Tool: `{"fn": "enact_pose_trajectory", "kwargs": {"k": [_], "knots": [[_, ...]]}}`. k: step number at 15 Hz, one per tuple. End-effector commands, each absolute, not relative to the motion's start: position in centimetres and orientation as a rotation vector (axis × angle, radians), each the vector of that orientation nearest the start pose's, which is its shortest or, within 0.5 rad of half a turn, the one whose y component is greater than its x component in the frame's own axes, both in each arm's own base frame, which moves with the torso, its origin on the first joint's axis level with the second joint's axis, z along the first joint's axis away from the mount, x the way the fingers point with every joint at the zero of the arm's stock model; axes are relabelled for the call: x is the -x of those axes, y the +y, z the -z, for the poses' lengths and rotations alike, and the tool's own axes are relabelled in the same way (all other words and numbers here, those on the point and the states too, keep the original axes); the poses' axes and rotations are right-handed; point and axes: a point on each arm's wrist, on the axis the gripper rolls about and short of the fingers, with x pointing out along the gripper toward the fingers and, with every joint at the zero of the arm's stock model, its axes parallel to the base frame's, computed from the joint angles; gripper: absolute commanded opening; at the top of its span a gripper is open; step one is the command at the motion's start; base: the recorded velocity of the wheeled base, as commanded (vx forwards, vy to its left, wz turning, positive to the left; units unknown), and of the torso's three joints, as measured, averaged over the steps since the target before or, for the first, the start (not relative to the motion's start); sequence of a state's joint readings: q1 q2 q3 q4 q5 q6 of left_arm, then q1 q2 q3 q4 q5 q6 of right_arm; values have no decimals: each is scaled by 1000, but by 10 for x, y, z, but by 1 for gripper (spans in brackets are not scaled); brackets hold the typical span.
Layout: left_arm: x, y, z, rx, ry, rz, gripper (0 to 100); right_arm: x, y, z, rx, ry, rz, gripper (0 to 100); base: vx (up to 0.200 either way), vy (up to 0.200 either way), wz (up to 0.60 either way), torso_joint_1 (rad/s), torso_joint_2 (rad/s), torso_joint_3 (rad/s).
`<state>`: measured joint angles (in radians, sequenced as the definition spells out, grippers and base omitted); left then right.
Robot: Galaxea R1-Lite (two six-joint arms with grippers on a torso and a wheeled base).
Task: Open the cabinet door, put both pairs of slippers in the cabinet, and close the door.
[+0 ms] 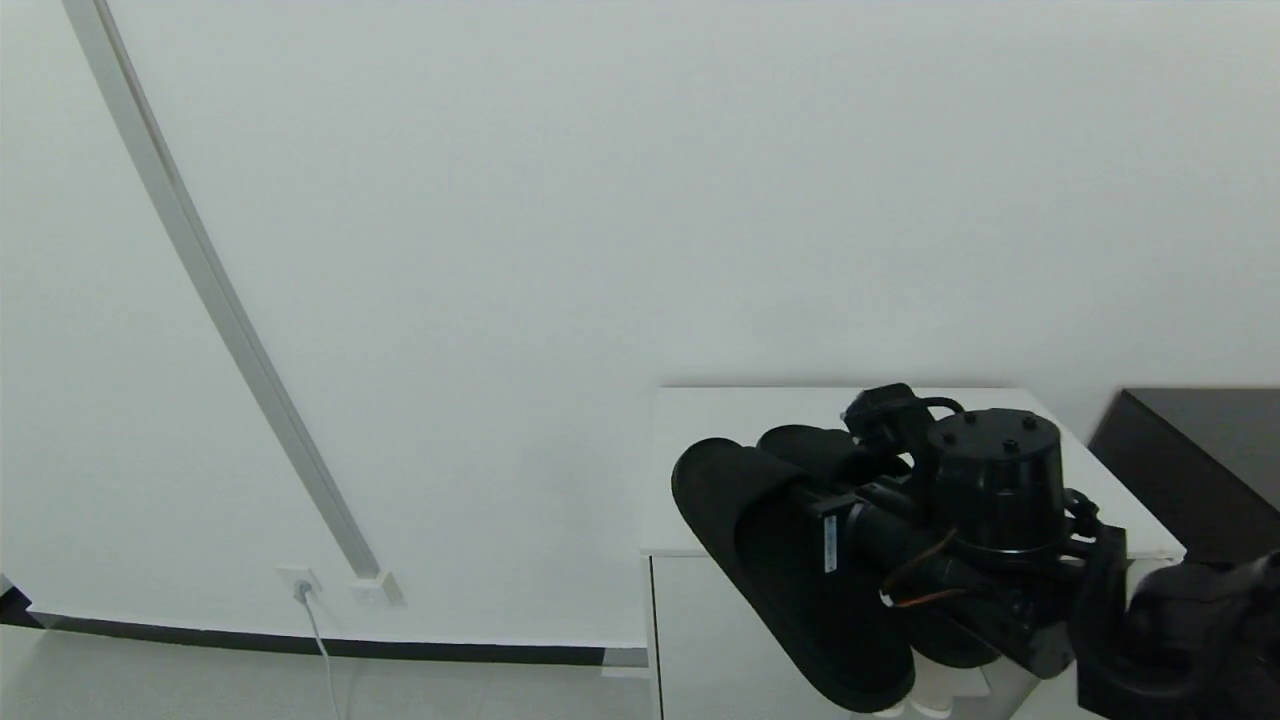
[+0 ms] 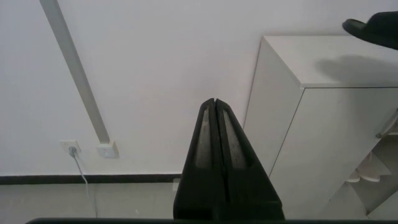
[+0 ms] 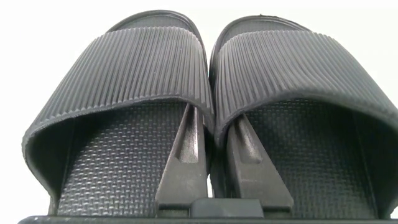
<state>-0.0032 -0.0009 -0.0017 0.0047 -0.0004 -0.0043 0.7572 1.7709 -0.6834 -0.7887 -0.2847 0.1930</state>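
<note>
A pair of black slippers [image 1: 770,540] is held side by side in the air in front of the white cabinet [image 1: 720,420], toes pointing up and left. My right gripper [image 1: 815,505] is shut on them. In the right wrist view one finger [image 3: 186,143] lies inside each slipper [image 3: 143,81], pinching their touching inner sides, and the gripper [image 3: 214,121] sits between them. My left gripper [image 2: 214,106] is shut and holds nothing, out in the air to the left of the cabinet [image 2: 323,124]. A slipper toe [image 2: 373,28] shows above the cabinet top.
A dark table [image 1: 1200,450] stands right of the cabinet. On the white wall are a slanting cable duct [image 1: 215,290] and a socket with a plugged cord [image 1: 298,582]. Pale shapes [image 2: 373,168] show low at the cabinet's front; I cannot tell what they are.
</note>
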Motion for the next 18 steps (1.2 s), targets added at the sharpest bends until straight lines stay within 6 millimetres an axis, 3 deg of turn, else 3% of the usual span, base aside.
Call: {"fn": "enact_pose_trajectory", "kwargs": {"k": [1, 7, 16, 18], "knots": [[23, 0, -75, 6, 3, 3, 0, -210, 195, -157, -62, 280, -463, 0, 0, 0, 0, 0, 0, 0], [23, 0, -75, 9, 3, 3, 0, -205, 193, -151, -53, 299, -467, 0, 0, 0, 0, 0, 0, 0], [23, 0, -75, 8, 3, 5, 0, -199, 194, -148, -37, 308, -481, 0, -200, 0, 0, 2, 4, 3], [23, 0, -75, 8, 3, 5, 0, -199, 194, -147, -36, 310, -481, 0, 0, 0, 0, 0, 0, 0]]}}
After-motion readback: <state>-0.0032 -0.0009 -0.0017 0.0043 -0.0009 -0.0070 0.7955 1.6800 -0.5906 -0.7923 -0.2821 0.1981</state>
